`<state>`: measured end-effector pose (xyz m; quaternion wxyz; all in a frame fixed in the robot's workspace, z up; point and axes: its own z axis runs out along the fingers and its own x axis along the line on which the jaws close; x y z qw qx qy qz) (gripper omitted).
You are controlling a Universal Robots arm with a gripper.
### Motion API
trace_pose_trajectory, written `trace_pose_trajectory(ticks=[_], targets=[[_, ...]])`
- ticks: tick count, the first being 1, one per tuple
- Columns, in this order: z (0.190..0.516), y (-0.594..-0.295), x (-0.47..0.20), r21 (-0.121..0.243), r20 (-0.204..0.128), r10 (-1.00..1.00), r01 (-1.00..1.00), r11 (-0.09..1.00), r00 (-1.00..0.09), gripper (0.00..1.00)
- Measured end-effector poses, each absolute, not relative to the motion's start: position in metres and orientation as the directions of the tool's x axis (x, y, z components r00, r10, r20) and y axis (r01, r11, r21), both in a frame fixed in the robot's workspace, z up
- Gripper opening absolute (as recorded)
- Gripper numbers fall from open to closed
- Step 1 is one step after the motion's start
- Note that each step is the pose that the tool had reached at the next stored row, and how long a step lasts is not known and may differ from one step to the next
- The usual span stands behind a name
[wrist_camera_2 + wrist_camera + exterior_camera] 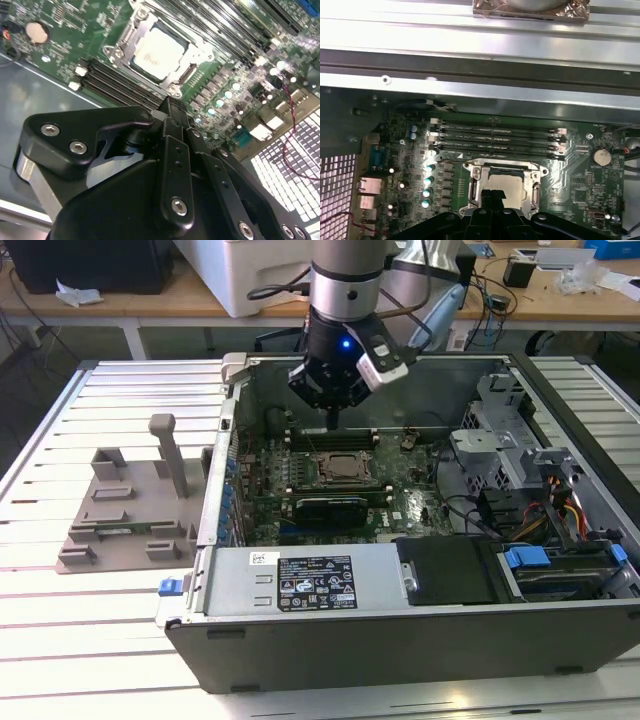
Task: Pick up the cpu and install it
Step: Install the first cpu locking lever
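well, tool [332,422]: hangs inside the open computer case [400,640], black fingers pressed together with nothing between them, so closed and empty
tool in both wrist views: the fingertips [172,112] meet in one narrow tip, pointing down at the board
cpu [156,52]: silvery square lying flat in the socket [197,50], metal frame all round it
cpu and tool: apart, with the tip held above the board just beside the socket, over the nearest row of memory slots [115,82]
motherboard [415,505]: green, flat on the floor of the case, socket near its middle
memory slots in the first wrist view: dark rows run along the socket's far side, parallel to it
coin battery [601,156]: round and silver, on the board a little off from the socket
fixture tray [120,510]: grey plastic with upright posts, on the tabletop [100,620] at the exterior view's left, just beside the case wall, well apart from the tool
tabletop: pale slatted metal, carrying both case and tray
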<state>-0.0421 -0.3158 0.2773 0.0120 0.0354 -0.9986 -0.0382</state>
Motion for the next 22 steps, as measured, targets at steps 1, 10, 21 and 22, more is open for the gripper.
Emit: trace_pose_trajectory(ticks=[1, 10, 21, 22], targets=[[0.277, -0.315, -0.048, 0.077, 0.021, -0.072, -0.070, 0.995, -0.997, 0.11], [0.274, -0.310, -0.070, 0.077, 0.021, -0.072, -0.070, 0.995, -0.997, 0.11], [0.269, -0.292, -0.099, 0.077, 0.021, -0.071, -0.070, 0.995, -0.997, 0.11], [0.267, -0.291, -0.101, 0.077, 0.021, -0.071, -0.070, 0.995, -0.997, 0.11]])
